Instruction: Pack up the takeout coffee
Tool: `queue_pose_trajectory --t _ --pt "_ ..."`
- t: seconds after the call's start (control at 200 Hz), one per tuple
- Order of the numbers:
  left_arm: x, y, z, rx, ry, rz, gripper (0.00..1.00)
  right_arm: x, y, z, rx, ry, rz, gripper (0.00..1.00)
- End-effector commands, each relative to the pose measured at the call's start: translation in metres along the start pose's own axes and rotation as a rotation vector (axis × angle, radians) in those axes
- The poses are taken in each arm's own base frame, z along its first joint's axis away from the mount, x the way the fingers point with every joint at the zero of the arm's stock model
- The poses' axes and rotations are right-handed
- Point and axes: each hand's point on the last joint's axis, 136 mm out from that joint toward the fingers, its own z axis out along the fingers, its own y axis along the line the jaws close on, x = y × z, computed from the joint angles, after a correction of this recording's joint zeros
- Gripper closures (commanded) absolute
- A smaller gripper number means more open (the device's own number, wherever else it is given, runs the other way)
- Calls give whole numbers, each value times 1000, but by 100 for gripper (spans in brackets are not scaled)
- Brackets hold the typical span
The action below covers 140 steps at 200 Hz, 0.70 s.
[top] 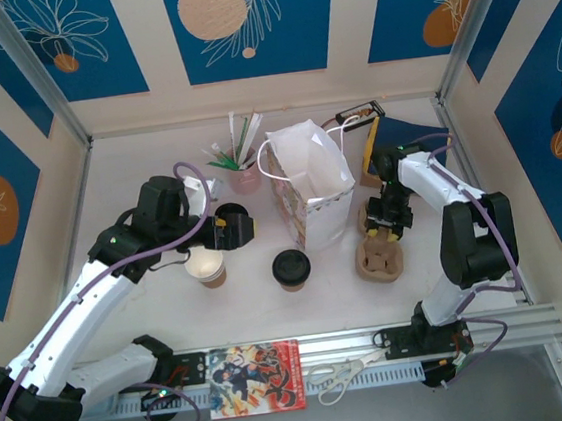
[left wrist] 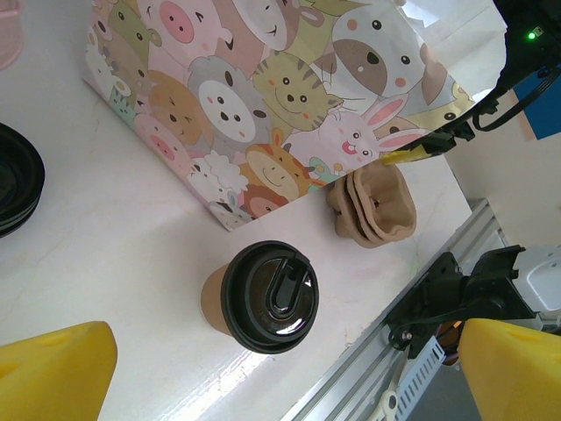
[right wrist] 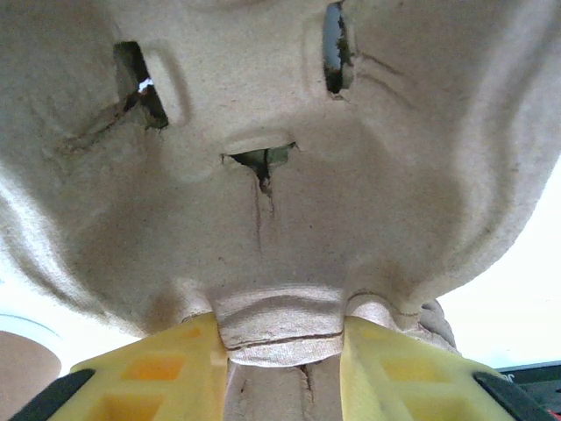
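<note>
Nearest, on the front rail, lie a comic magazine (top: 255,377) and scissors (top: 338,373). Just beyond them the takeout coffee (top: 207,267) stands upright on the table between the arms, its black lid on; whether there is drink inside I cannot tell. It looks light and thin-walled: a hard squeeze would likely buckle it, and a tilt could spill it. The safest hold seems to be across the brown wall below the rim, with the cup kept level. To its left stands a stack of empty paper cups, and to its right a stack of pulp carriers (top: 380,260) with nothing in its wells.

Behind the empty cups the left gripper (top: 221,232) hangs with its jaws spread wide, holding nothing, beside a stack of black lids (top: 234,218). The right gripper (right wrist: 280,351) pinches a rib of a raised carrier (right wrist: 280,175). Further back, the cartoon-printed bag (top: 312,217) stands open-mouthed, with nothing visible inside. A pink cup (top: 245,179) beyond it holds straws.
</note>
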Motion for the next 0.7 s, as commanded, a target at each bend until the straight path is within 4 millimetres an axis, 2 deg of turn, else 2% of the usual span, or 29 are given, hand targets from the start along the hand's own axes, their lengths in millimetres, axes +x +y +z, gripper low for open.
queue_pose_trajectory --t 0.0,0.27,0.5,0.695 --pt "2 -3 -2 14 -10 23 0 9 0 0 -3 15 -9 61" --pt "2 -3 -2 16 -10 17 0 13 -8 12 53 16 -47 57" --pt "2 -3 -3 16 -12 9 0 12 -4 13 51 2 -77 55" --pt "3 -4 -4 16 -15 6 0 13 -4 12 61 -9 -90 63"
